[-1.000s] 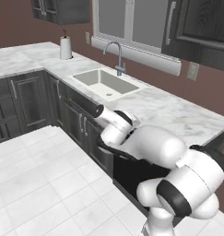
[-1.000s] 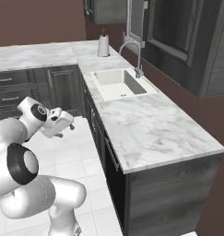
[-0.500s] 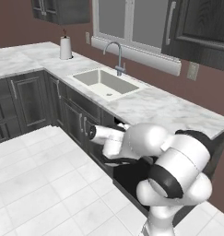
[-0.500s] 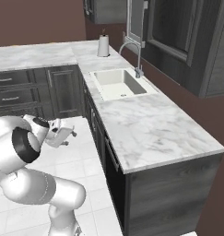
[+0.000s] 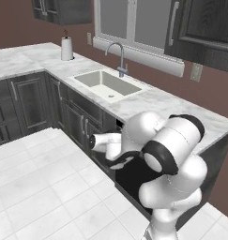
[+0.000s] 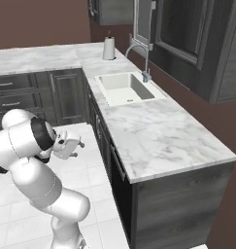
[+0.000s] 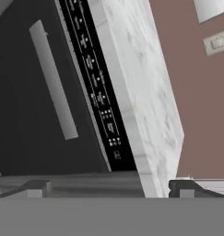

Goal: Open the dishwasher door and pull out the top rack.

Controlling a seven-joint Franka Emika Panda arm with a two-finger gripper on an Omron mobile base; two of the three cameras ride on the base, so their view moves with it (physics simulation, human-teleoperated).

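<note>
The dishwasher door is a flat black panel, standing shut under the marble counter. Its silver-grey bar handle runs along the panel, and the slotted strip lies between it and the counter edge. In the left base view the door shows dark behind my folded arm. From the right base view I see its handle edge-on. My gripper is open, fingertips wide apart, facing the door from a short distance and touching nothing. It hangs in front of the door near its top edge. The top rack is hidden behind the shut door.
The marble counter overhangs the door. A sink with a faucet lies further along, and a paper towel roll stands in the corner. Dark woodgrain cabinets line the left side. White tiled floor spreads in front.
My arm has folded down and the hand has dropped to the door's height, then edged a little toward it. The door has stayed shut.
</note>
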